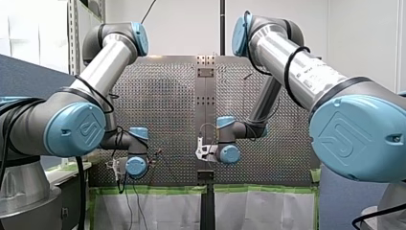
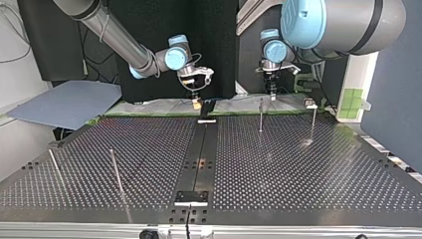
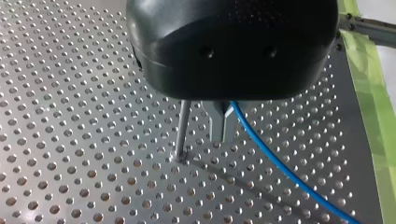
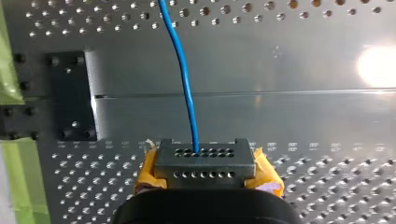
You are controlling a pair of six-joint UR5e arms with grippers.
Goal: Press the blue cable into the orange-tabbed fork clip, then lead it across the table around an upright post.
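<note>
FAR EDGE OF THE TABLE: My left gripper [image 3: 222,135], black-bodied with narrow metal fingers, is pinching the thin blue cable [image 3: 280,164] just beside a slim upright steel post [image 3: 183,128] on the perforated metal table [image 3: 70,116]. The cable is trailing away on the side of the fingers opposite the post, apart from it. My right gripper [image 4: 204,161], its grey tips flanked by orange-yellow pads, is hovering over the table's smooth centre rail [image 4: 280,112]. The cable is running straight into those tips and ending there, so they are reading as closed on it. No fork clip is showing clearly in any view, so the pressing step is looking undone. The danger, as I am judging it, is that my left fingers are sitting so near the post that a sideways move could knock it. Tension between the two grips could also drag the cable through one of them, or lay it on the wrong side of the post.
</note>
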